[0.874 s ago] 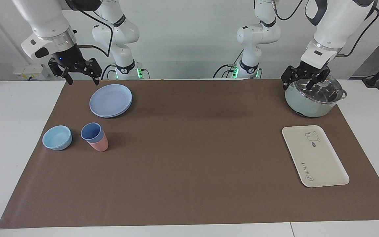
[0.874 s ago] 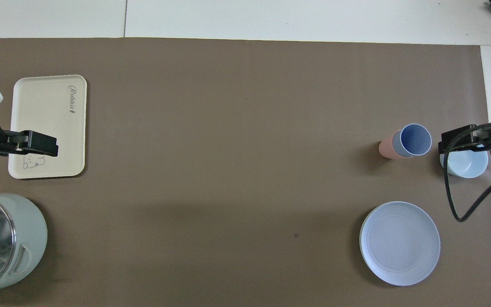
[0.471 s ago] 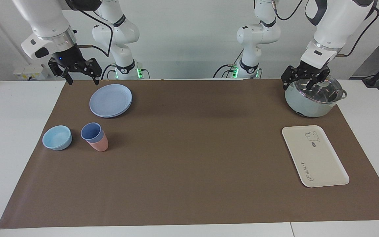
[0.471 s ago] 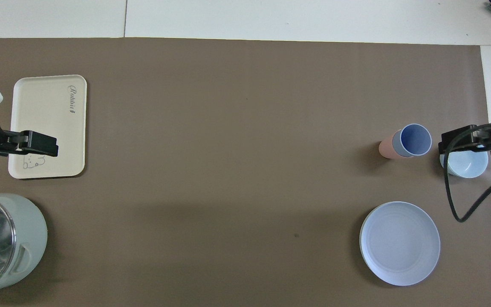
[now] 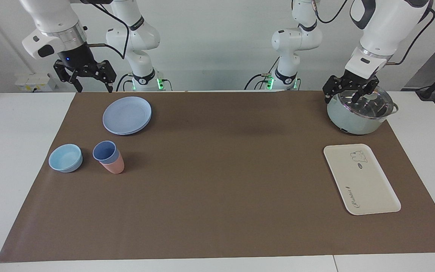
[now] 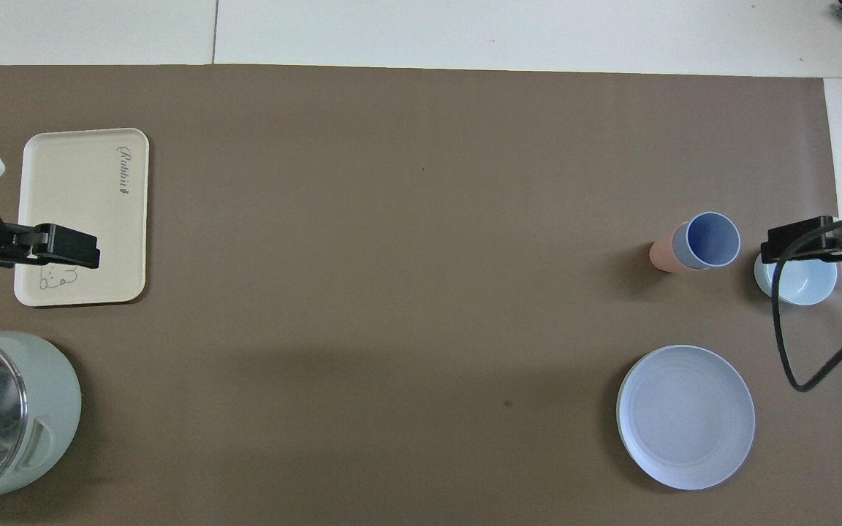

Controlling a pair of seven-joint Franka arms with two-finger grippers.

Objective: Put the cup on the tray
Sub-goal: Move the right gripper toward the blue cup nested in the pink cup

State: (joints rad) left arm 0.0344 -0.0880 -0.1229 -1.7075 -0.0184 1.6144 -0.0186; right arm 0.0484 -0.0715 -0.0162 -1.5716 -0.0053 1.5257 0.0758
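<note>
The cup [image 5: 105, 152] is being left nested in the pink cup [image 5: 114, 165], well apart from the open right gripper [image 5: 84, 76]; the open left gripper [image 5: 348, 92] is being held near the cream tray.

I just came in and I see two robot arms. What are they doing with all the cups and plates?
Nothing is being held yet. The blue cup sits stacked inside a pink cup, beside a light-blue bowl, and it has to go on the cream tray at the left arm's end. The right gripper hangs open in the air near the bowl. The left gripper waits, open, near the cream tray.
</note>
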